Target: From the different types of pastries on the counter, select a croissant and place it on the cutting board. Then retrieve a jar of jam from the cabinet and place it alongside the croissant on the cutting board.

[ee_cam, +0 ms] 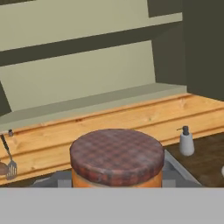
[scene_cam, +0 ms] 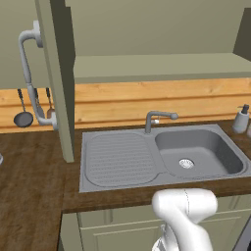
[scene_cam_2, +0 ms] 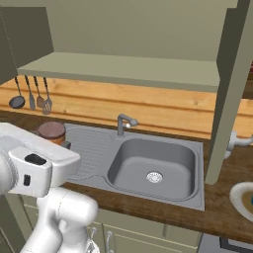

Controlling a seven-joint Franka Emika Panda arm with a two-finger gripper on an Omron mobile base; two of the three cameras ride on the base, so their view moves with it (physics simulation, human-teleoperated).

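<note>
A glossy white robot arm of rounded, tubular plastic links [scene_cam: 184, 215] is seen, its surfaces smooth and softly shaded grey; a boxy white segment near the hand [scene_cam_2: 34, 160] is marked by a small dark oval inset; a bulbous white elbow joint [scene_cam_2: 64, 210] is shown beneath it.

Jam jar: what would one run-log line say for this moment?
tool: shut on jar of jam | position: in front of sink | cabinet door: open
</note>
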